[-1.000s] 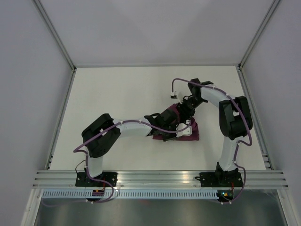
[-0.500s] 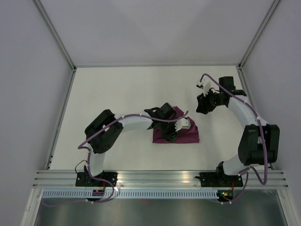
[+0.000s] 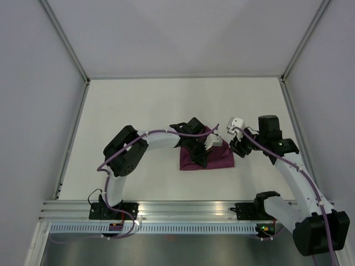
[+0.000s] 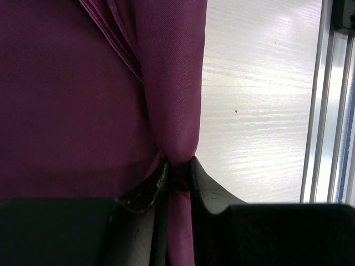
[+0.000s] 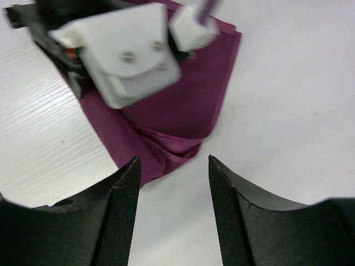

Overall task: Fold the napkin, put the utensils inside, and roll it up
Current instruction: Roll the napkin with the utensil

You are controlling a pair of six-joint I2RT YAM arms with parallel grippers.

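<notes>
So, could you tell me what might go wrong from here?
The left gripper pinches only a ridge of the napkin, so a pull may slip off or drag the folds apart. The right gripper is open beside the napkin, pinning nothing. The knife shows in no view, so rolling may miss it.

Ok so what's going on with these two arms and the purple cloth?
The left gripper is pinched shut on a fold of the napkin, which lies folded into a compact shape on the table. The right gripper hovers open and empty just off the napkin's right side, touching nothing.
</notes>
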